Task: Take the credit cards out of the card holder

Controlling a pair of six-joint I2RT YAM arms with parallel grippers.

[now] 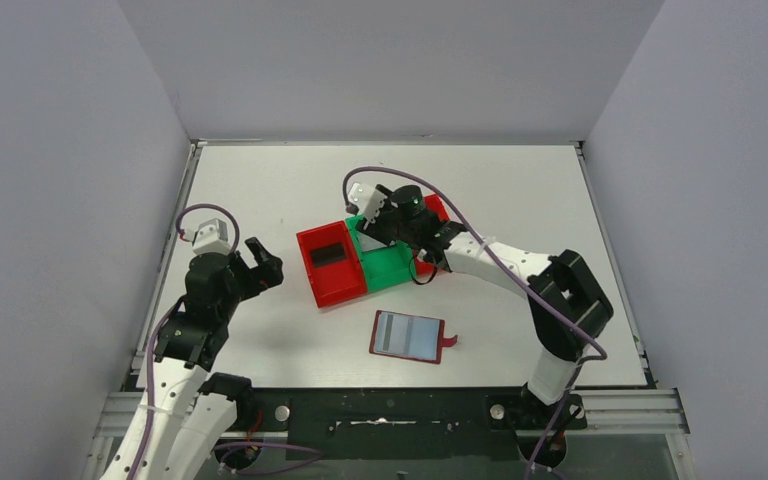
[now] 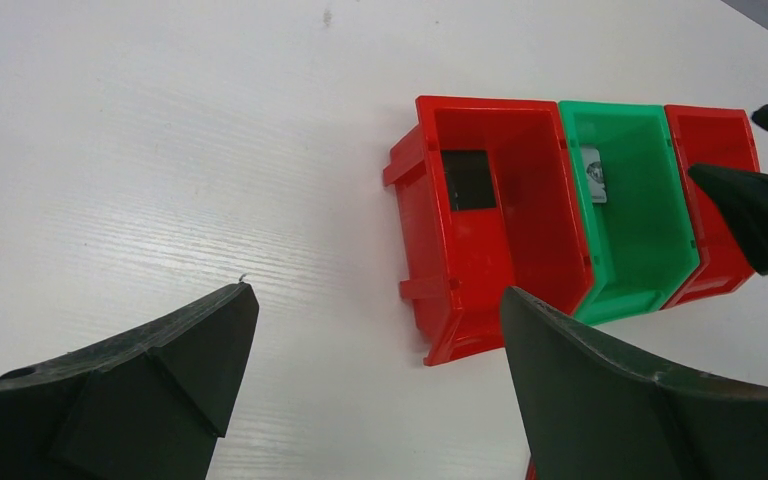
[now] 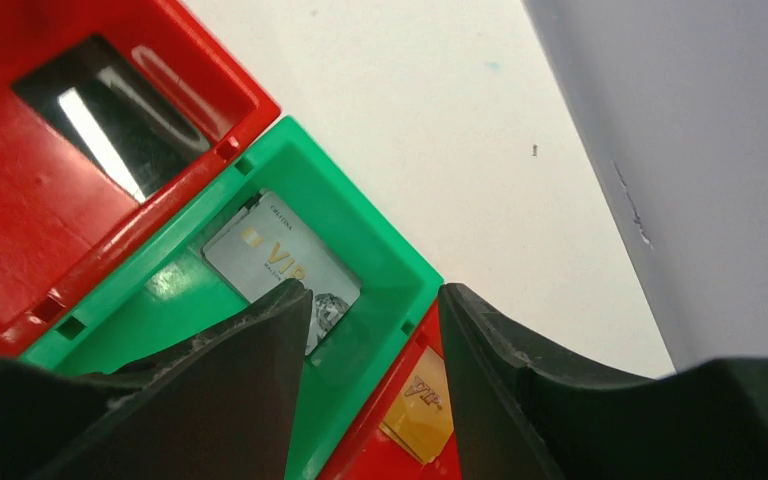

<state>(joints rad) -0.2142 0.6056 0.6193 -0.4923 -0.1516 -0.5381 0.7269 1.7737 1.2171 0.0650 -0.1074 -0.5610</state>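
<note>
Parted and empty, the right gripper (image 3: 375,300) hangs over the green bin (image 3: 360,205) holding the silver card (image 3: 275,255). The black card (image 1: 329,253) and gold card (image 3: 422,410) fill the flanking red bins (image 2: 430,200), seemingly sorted. The card holder (image 1: 408,336) lies open, nearer the arms. The left gripper (image 2: 378,293) gapes idle.

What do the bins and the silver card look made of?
The green bin and red bin: moulded plastic, semi-glossy, with soft highlights and moulded slots. The silver card: probably plastic with a satin metallic face; gold VIP print, light sheen.
</note>
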